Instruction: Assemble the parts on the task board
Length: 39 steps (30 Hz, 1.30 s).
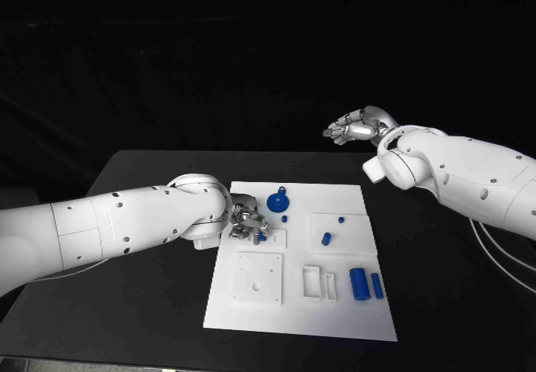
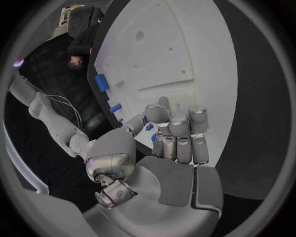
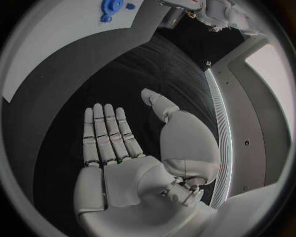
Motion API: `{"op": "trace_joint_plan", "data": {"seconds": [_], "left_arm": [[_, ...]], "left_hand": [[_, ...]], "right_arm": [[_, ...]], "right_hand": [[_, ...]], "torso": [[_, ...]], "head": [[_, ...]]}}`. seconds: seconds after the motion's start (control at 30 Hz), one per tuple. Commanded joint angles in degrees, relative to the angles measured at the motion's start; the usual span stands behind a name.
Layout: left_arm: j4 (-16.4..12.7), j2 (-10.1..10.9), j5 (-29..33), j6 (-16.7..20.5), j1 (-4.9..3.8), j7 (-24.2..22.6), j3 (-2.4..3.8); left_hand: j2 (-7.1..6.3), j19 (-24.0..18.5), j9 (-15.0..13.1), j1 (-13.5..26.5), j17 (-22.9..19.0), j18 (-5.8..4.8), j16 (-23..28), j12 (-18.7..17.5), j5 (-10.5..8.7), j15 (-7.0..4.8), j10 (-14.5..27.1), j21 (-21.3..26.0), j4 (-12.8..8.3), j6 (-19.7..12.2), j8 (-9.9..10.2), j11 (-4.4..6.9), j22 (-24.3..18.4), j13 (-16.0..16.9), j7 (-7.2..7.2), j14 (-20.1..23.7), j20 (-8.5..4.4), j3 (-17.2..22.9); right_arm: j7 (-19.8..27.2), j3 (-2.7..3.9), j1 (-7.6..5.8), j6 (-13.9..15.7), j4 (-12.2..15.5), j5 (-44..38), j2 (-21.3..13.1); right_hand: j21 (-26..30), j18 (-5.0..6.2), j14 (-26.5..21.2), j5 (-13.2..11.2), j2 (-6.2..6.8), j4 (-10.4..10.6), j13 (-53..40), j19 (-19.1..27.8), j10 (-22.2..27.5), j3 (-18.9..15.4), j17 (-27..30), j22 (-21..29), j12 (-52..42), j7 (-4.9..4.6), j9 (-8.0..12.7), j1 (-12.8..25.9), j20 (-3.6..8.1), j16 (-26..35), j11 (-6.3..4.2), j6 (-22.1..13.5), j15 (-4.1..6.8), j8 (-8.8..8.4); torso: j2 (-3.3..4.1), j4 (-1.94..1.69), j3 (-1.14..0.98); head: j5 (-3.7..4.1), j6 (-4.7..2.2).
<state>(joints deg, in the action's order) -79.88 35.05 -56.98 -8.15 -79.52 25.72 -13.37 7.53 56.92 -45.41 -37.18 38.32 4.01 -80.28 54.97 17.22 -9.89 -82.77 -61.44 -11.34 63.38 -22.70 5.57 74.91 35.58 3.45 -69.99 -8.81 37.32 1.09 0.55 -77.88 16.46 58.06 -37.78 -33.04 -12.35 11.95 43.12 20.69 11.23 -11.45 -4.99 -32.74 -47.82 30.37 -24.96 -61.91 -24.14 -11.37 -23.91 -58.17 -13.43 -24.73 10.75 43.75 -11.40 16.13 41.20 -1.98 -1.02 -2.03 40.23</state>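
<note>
two hands [image 1: 248, 225], one job: my left sits on the board's [image 1: 335, 322] far-left part, fingers curled on a small blue peg [image 2: 150, 127]. light, stiff, likely slippery; pinch its sides. my right hand [image 3: 132, 148] hangs open, well off the board.

From my head camera, the left hand [image 1: 248, 225] covers the part of the task board [image 1: 300, 314] under it, and I cannot tell what its fingers touch there. A small blue part [image 2: 149, 127] peeks between those fingers at the wrist, mostly hidden. The blue wheel [image 3: 111, 7] is cut off by the right wrist picture's edge.
</note>
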Motion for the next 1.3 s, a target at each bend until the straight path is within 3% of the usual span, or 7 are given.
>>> {"op": "trace_joint_plan", "data": {"seconds": [0.03, 0.27, 0.33, 0.57, 0.7, 0.9, 1.3], "left_arm": [[0.2, -0.2, 0.1, -1.9, 0.5, 1.2, -0.39], [0.2, -0.3, 0.1, -1.7, 0.5, 1.1, -0.37], [0.2, -0.4, 0.1, -1.7, 0.5, 1.1, -0.37], [0.2, -0.2, 0.1, -1.7, 0.5, 1.1, -0.37], [0.2, -0.1, 0.1, -1.3, 0.5, 1.2, -0.37], [0.2, 0.1, 0.1, -0.3, 0.5, 1.3, -0.37], [0.1, 0.8, 0.1, 1.1, 0.51, 1.0, -0.24]], "left_hand": [[-0.35, -0.4, -0.1, 0.2, -0.1, -0.19, -0.2, 0.2, -1.08, -2.0, 1.9, -0.3, 0.7, 8.7, 0.3, 1.72, 1.0, -0.1, -4.62, -1.2, -6.27, 0.1], [-0.34, -0.5, -0.1, 0.5, -0.2, -0.16, -0.3, 0.4, -2.17, -2.04, 2.0, -0.4, 1.2, 8.6, 0.3, 1.71, 1.0, -0.2, -4.62, -1.1, -6.29, 0.1], [-0.56, -0.5, -0.2, 0.9, -0.3, -0.1, -0.3, 0.5, -5.25, -2.09, 2.0, -0.4, 1.8, 8.6, 0.2, 1.73, 1.0, -0.4, -4.65, -1.1, -6.31, 0.1], [-1.61, -0.6, -0.2, 0.9, -0.3, -0.05, -0.4, 0.6, -5.75, -2.14, 2.1, -0.4, 1.7, 8.5, 0.2, 1.75, 1.0, -0.5, -4.64, -1.1, -6.34, 0.0], [-3.26, -0.6, -0.2, 1.0, -0.4, 0.02, -0.4, 0.7, -6.72, -2.19, 2.1, -0.5, 2.0, 8.5, 0.2, 1.76, 1.0, -0.6, -4.66, -1.0, -6.38, -0.3], [-6.77, -0.6, -0.1, 1.3, -0.7, 0.22, -0.4, 0.8, -13.5, -2.34, 2.2, -0.3, 3.7, 8.3, 0.3, 1.78, 0.9, -1.1, -4.69, -0.9, -6.48, -0.7], [-12.14, -0.7, -0.4, 4.1, -0.8, 0.5, -0.5, 0.9, -14.44, -2.55, 2.3, -0.2, 7.0, 8.1, 0.2, 1.75, 0.8, -1.4, -4.66, -0.7, -6.62, -2.3]], "right_arm": [[0.1, 0.02, 0.06, -0.7, -0.1, -0.1, 0.1], [0.1, 0.01, 0.2, -0.8, -0.1, -0.1, 0.1], [0.1, 0.01, 0.26, -0.8, -0.1, -0.2, 0.2], [0.1, 0.01, 0.33, -1.0, -0.2, -0.3, 0.1], [0.1, 0.01, 0.34, -1.0, -0.2, -0.3, 0.1], [0.1, 0.01, 0.38, -1.5, -0.2, -0.3, 0.1], [0.2, 0.01, 0.56, -1.6, -0.1, -0.3, -0.1]], "right_hand": [[0.2, -0.44, -0.3, 0.4, -0.09, 0.2, 0.1, 0.4, 0.0, -0.1, 0.1, -0.1, 0.3, -1.38, 0.1, -0.7, -0.01, 0.3, 0.46, -0.5, -0.09, 0.31], [0.3, -0.47, -0.4, 0.5, -0.1, 0.2, 0.1, 0.5, 0.0, -0.1, 0.2, -0.1, 0.3, -1.38, 0.1, -0.7, -0.02, 0.3, 0.47, -0.5, -0.12, 0.33], [0.3, -0.48, -0.4, 0.5, -0.11, 0.2, 0.1, 0.5, 0.0, -0.2, 0.2, -0.1, 0.4, -1.38, 0.1, -0.7, -0.02, 0.3, 0.47, -0.5, -0.13, 0.33], [0.4, -0.5, -0.5, 0.5, -0.11, 0.2, 0.2, 0.6, 0.0, -0.2, 0.2, -0.2, 0.4, -1.38, 0.1, -0.7, -0.03, 0.3, 0.48, -0.5, -0.17, 0.33], [0.4, -0.51, -0.6, 0.5, -0.1, 0.1, 0.2, 0.6, 0.0, -0.2, 0.3, -0.2, 0.4, -1.39, 0.2, -0.8, -0.04, 0.3, 0.48, -0.5, -0.18, 0.32], [0.5, -0.55, -0.7, 0.5, -0.06, 0.1, 0.3, 0.8, 0.0, -0.3, 0.4, -0.2, 0.4, -1.43, 0.2, -0.8, -0.05, 0.3, 0.51, -0.6, -0.24, 0.29], [0.9, -0.75, -1.3, 0.4, 0.18, 0.2, 0.6, 1.3, 0.4, -0.6, 0.7, -0.5, 0.6, -1.56, 0.4, -0.7, -0.12, 0.5, 0.68, -1.3, -0.53, 0.06]], "torso": [[0.05, 0.0, 0.04], [0.04, -0.04, 0.03], [0.04, -0.04, 0.03], [0.01, -0.03, 0.04], [0.02, -0.03, 0.04], [0.01, 0.01, 0.07], [0.01, 0.0, 0.11]], "head": [[0.02, -0.04], [0.06, 0.0], [0.06, 0.0], [0.12, 0.11], [0.11, 0.12], [0.14, 0.16], [0.34, 0.13]]}}
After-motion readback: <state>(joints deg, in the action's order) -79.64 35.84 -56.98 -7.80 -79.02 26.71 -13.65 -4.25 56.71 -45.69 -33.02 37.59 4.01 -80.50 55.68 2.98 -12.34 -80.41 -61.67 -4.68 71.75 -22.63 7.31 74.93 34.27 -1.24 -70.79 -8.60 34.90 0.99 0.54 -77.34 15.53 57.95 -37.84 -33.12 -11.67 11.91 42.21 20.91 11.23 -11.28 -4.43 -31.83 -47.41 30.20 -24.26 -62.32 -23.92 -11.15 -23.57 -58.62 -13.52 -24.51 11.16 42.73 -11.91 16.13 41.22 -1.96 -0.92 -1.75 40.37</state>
